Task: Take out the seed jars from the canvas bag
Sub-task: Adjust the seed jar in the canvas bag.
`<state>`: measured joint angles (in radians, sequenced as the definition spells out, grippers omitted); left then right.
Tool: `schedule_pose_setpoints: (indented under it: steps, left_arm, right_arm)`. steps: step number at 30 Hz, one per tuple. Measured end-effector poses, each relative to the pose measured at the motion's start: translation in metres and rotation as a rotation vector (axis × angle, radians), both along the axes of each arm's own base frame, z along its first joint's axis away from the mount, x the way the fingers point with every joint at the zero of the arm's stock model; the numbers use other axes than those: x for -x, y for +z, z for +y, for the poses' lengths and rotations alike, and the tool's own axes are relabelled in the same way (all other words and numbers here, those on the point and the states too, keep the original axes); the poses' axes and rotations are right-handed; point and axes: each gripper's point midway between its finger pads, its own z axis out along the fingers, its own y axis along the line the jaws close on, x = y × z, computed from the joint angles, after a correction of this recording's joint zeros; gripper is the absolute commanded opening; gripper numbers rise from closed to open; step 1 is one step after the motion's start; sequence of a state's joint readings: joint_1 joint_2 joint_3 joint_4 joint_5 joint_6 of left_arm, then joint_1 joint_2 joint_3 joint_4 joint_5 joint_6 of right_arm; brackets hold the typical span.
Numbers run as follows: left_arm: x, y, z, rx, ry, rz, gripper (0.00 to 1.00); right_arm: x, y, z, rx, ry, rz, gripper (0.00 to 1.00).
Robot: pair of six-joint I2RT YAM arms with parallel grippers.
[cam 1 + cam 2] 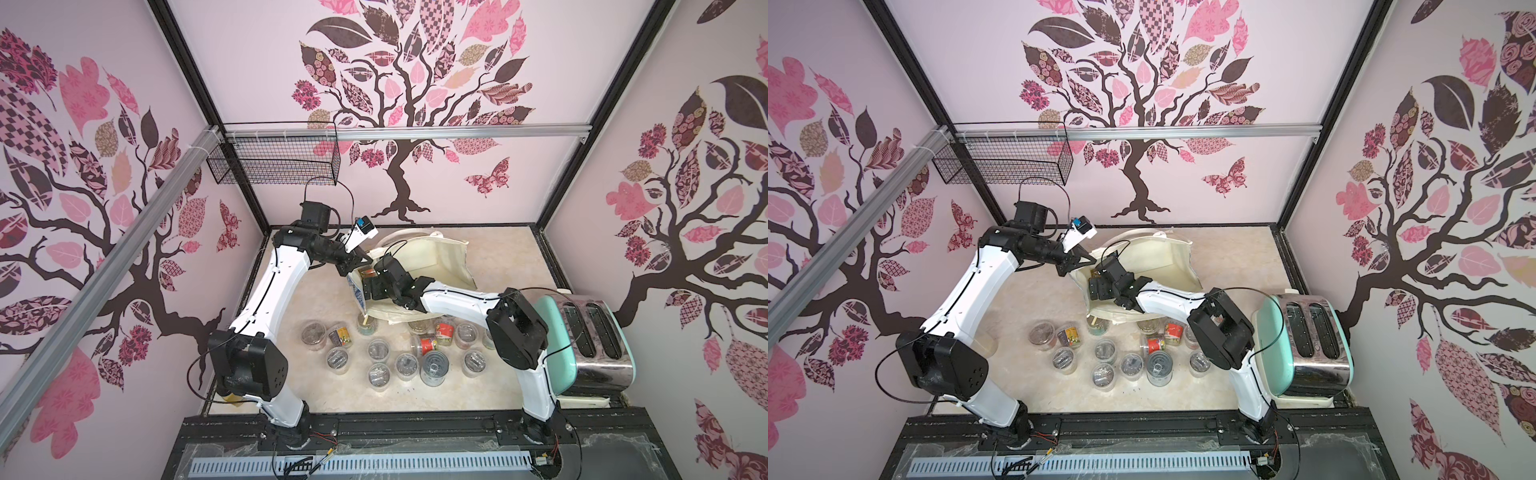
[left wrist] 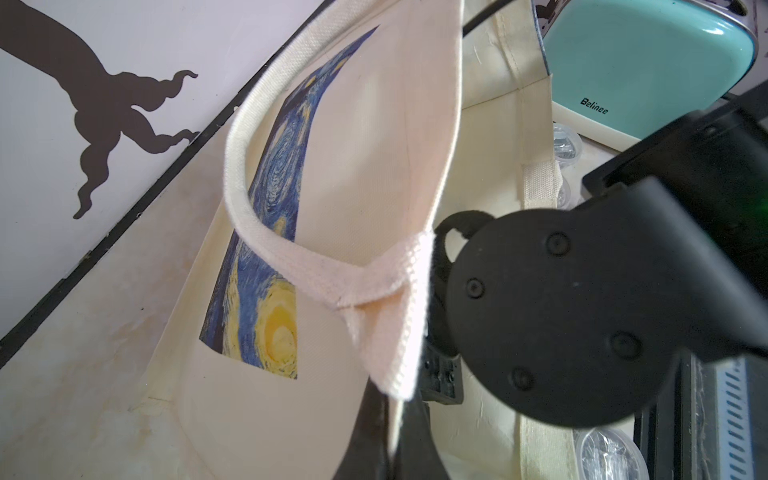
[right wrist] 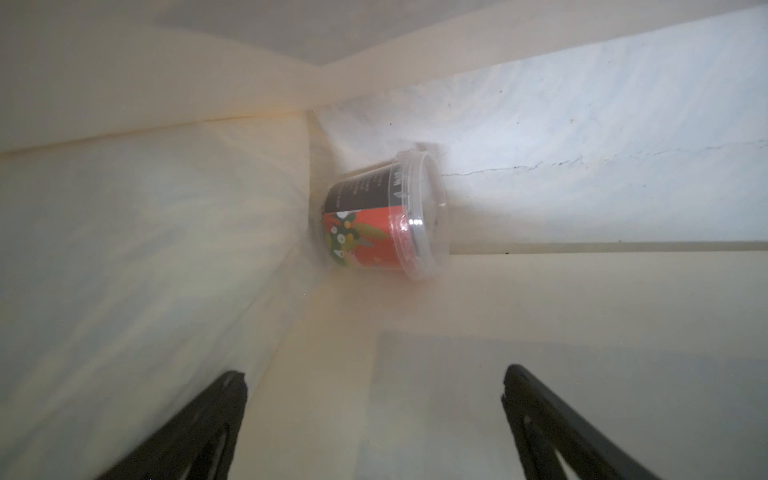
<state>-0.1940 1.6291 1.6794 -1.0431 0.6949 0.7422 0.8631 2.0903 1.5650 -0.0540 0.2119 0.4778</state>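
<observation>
Canvas bag clamped by left gripper; right wrist alone shows right gripper gaping, jar untouched.

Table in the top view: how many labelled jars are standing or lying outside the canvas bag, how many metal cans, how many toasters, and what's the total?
Labelled jars: 3
Metal can: 1
Toaster: 1
Total: 5

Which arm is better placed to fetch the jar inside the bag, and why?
Right. The right gripper is open inside the bag, facing the jar lying on its side in a corner. The left gripper is shut on the bag, holding its edge up.
</observation>
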Motion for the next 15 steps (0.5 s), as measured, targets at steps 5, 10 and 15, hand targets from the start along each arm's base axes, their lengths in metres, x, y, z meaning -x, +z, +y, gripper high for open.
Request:
schedule_pose_setpoints:
  steps: [5, 10, 15]
  left_arm:
    - [0.004, -0.003, 0.002, -0.018, -0.029, -0.008, 0.0]
    - [0.006, -0.004, 0.006, -0.025, -0.042, -0.012, 0.0]
    - [0.017, -0.002, 0.001, -0.009, -0.08, 0.013, 0.0]
  right_arm:
    - [-0.015, -0.004, 0.01, -0.039, -0.02, -0.051, 0.99]
    - [-0.029, -0.016, 0.018, -0.08, -0.031, -0.057, 1.0]
    - [-0.044, -0.022, 0.014, -0.133, -0.05, -0.048, 1.0]
